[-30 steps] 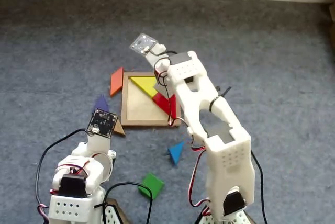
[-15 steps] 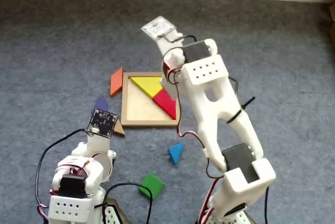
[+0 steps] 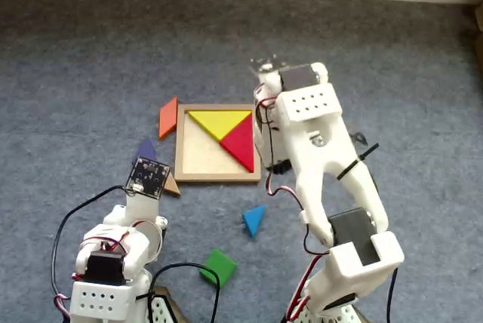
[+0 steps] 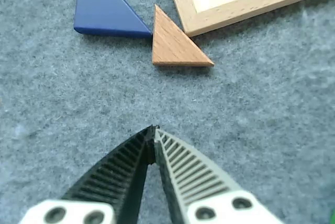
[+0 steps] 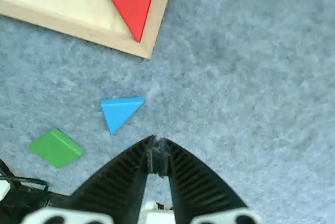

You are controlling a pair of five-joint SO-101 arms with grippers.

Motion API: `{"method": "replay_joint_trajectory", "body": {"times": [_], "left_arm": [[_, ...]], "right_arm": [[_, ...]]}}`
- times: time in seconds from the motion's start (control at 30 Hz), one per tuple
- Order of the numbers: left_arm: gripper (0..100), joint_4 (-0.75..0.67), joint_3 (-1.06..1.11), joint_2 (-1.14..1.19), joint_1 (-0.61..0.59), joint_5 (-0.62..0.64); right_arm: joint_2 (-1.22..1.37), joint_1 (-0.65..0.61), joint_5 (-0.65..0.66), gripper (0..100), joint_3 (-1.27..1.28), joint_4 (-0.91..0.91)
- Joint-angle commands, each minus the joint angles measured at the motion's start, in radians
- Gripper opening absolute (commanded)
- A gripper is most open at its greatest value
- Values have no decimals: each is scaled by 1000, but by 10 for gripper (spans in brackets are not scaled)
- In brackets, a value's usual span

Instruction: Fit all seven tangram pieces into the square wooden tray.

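The left arm (image 3: 121, 263) sits low at the near edge of the grey worktop (image 3: 392, 74). The left gripper (image 4: 155, 133) is clenched tip to tip with nothing between its fingers, and it hovers over bare surface.

Just ahead of its tips lies a plain wooden triangle (image 4: 172, 46). A dark blue triangle (image 4: 104, 7) lies a little beyond and to one side, and the two meet at a corner. The wooden triangle also sits right beside the outer corner of the tray (image 4: 235, 4), though whether they touch is not clear. Farther out from this gripper, an orange piece (image 3: 168, 117) rests on the worktop along the tray's outer edge.

The tray holds two pieces, and the rest of its floor is bare wood. A yellow triangle (image 3: 215, 121) lies against the far rim. A red triangle (image 3: 240, 146) lies against the rim on the right arm's side, and their short edges meet.

The right arm (image 3: 317, 157) stands folded just beside the tray. The right gripper (image 5: 156, 141) is also clenched on nothing, above bare worktop. A light blue triangle (image 5: 119, 111) lies near its tips. The tray's corner, with the point of the red triangle, is farther ahead. A green square (image 5: 56, 147) lies off to one side, apart from the light blue triangle.
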Motion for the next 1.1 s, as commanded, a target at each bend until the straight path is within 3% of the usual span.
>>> {"method": "replay_joint_trajectory", "body": {"times": [0.0, 0.33, 0.57, 0.77, 0.97, 1.07], "left_arm": [[7, 5, 21, -4, -12, -8], [7, 5, 21, -4, -12, -8], [7, 5, 21, -4, -12, -8], [7, 5, 21, -4, -12, -8], [7, 5, 21, -4, -12, -8], [7, 5, 21, -4, -12, -8]], "right_arm": [[-61, 16, -9, 12, 58, 21], [-85, 10, -11, 5, 136, 22], [-426, -48, -25, 5, 358, -62], [-619, -131, -281, 5, 645, -328], [-628, -205, -595, 5, 829, -549], [-627, -228, -671, 7, 860, -601]]}}
